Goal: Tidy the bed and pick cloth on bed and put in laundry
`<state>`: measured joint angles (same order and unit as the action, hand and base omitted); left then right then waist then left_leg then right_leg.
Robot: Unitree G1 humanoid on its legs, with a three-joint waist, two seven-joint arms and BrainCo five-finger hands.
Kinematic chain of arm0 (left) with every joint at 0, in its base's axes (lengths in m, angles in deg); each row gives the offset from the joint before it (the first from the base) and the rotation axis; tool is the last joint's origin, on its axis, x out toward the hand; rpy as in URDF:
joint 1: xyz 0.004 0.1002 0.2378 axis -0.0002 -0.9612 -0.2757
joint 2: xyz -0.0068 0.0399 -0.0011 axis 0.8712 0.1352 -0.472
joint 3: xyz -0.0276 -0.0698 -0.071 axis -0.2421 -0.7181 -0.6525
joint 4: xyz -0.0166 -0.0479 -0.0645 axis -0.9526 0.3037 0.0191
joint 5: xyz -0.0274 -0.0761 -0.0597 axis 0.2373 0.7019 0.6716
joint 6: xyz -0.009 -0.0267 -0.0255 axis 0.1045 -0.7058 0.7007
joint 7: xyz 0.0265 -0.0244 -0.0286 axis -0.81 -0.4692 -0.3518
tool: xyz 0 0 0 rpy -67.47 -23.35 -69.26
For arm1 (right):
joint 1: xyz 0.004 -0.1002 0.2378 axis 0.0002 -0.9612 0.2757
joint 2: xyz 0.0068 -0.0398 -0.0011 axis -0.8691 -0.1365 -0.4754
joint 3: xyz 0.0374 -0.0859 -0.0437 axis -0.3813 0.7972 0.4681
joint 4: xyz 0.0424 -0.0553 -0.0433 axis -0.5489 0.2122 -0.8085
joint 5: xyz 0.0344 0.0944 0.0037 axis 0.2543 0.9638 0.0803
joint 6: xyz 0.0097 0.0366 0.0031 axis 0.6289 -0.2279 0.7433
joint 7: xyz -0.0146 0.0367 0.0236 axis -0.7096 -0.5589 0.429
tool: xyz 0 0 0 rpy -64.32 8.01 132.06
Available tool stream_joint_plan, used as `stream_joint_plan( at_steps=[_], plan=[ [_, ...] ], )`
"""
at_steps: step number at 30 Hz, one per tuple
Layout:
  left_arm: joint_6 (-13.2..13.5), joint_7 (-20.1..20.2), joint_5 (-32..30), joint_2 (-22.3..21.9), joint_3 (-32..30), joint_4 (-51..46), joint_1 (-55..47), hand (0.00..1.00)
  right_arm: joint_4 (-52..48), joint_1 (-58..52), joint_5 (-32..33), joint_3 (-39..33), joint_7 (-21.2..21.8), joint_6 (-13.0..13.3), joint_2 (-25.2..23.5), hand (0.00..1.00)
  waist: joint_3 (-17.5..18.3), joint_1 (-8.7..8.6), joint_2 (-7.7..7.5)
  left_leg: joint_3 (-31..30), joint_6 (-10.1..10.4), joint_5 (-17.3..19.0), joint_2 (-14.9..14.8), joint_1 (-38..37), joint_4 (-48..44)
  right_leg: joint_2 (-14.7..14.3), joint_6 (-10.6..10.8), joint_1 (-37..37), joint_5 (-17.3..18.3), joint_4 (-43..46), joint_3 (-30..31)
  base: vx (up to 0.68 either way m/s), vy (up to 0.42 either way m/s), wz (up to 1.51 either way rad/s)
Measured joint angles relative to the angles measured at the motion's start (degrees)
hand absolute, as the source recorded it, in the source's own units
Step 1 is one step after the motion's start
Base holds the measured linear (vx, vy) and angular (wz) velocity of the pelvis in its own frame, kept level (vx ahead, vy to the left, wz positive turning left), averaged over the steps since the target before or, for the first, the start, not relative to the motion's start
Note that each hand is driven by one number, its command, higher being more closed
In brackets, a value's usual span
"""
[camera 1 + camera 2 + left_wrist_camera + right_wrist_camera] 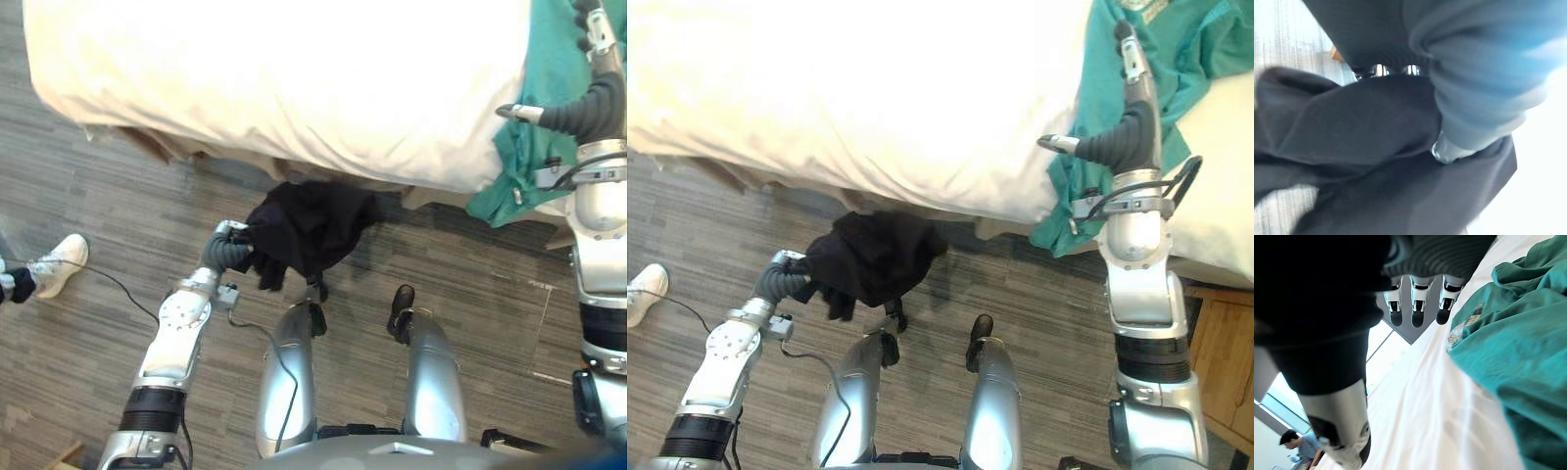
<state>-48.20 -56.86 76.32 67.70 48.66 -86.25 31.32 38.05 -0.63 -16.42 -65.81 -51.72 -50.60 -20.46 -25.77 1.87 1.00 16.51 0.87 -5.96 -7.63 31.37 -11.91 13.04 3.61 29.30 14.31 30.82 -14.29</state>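
Black cloth (1376, 147) in left hand (231, 245); right wrist view: person (1295, 443).

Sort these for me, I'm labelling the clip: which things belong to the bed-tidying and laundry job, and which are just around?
Job: black cloth hanging from the left hand; teal cloth on the bed by the open right hand.
Just around: a person's white shoe on the floor; wooden cabinet beside the bed.
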Motion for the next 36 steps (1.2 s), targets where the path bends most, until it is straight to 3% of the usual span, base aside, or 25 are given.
stream_joint_plan(
  at_steps=[6, 13, 17, 18, 20, 24, 29, 36],
  plan=[
    [-0.9, 4.2, 0.1, 1.6, -3.1, 0.0, -0.5, 1.00, 11.6, 0.1, 0.0, -1.5, -1.0, -3.4, 3.5, 0.00, 0.0, 0.97, 0.00, -1.7, 0.4, -2.6, -0.2, 0.0, 3.3, -1.2, -0.4, 0.0, -0.3, -1.0, -1.5, 0.05, -0.055, 0.09],
    [-0.8, 8.3, 2.2, 8.1, -5.4, 0.0, 0.0, 1.00, 17.7, 0.6, 0.1, -3.6, -0.9, -3.4, 4.6, 0.00, 0.0, 1.41, 0.00, -1.6, 0.7, -3.7, -0.5, -0.1, 5.1, -2.0, -0.6, 0.9, -0.4, -1.5, -1.2, 0.05, -0.042, -0.03],
    [-0.8, 9.3, 4.0, 9.2, -5.4, 0.0, 2.0, 1.00, 18.5, 2.5, -3.3, -3.5, 2.8, -4.5, 6.6, 0.00, 0.0, 2.05, -0.01, -1.4, 0.9, -4.7, -0.7, 1.4, 6.1, -2.1, -0.9, 3.4, -0.6, -0.9, -0.8, 0.04, -0.042, -0.04],
    [-0.8, 9.5, 4.0, 9.2, -5.4, 0.0, 2.1, 1.00, 18.6, 2.7, -4.8, -3.5, 3.8, -4.7, 6.6, 1.00, 0.0, 2.03, -0.01, -1.3, 0.9, -4.7, -0.8, 1.6, 6.1, -2.1, -1.0, 3.7, -0.6, -0.8, -0.8, 0.05, -0.047, -0.04],
    [-0.8, 9.9, 4.1, 9.2, -5.3, 0.0, 2.6, 1.00, 19.5, 3.7, -9.6, -3.2, 8.1, -4.7, 6.7, 1.00, 0.0, 1.98, -0.01, -1.1, 0.9, -4.8, -0.9, 1.9, 6.1, -2.1, -1.0, 4.2, -0.7, -0.6, -0.7, 0.05, -0.041, -0.05],
    [-0.7, 9.9, 6.5, 10.2, -5.3, 0.1, 3.9, 1.00, 22.5, 5.1, -7.7, -1.3, 9.2, -4.6, 9.6, 1.00, 0.1, 2.04, -0.13, -1.1, 1.0, -4.8, -1.0, 1.9, 6.1, -2.1, -1.0, 4.2, -0.7, -0.5, -0.7, 0.03, -0.027, 0.00],
    [-0.4, 9.8, 9.0, 11.4, -4.9, 1.6, 4.0, 1.00, 29.7, 5.1, 1.6, -0.8, 6.5, -1.6, 9.4, 1.00, 1.4, 2.39, -2.26, -0.8, 1.4, -5.2, -1.1, 1.3, 7.1, -2.5, -1.1, 3.9, -0.7, -1.0, -0.7, 0.06, -0.038, -0.01],
    [-0.4, 6.1, 9.4, 8.7, -2.4, 4.1, 3.7, 1.00, 38.0, 2.7, 13.3, -0.6, 5.5, 3.6, 1.5, 1.00, 1.9, 2.27, -2.62, -0.5, 2.2, -4.7, -0.8, -4.5, 8.0, -2.9, -1.2, -2.2, -0.7, -3.3, -0.6, 0.07, -0.022, -0.05]
  ],
)
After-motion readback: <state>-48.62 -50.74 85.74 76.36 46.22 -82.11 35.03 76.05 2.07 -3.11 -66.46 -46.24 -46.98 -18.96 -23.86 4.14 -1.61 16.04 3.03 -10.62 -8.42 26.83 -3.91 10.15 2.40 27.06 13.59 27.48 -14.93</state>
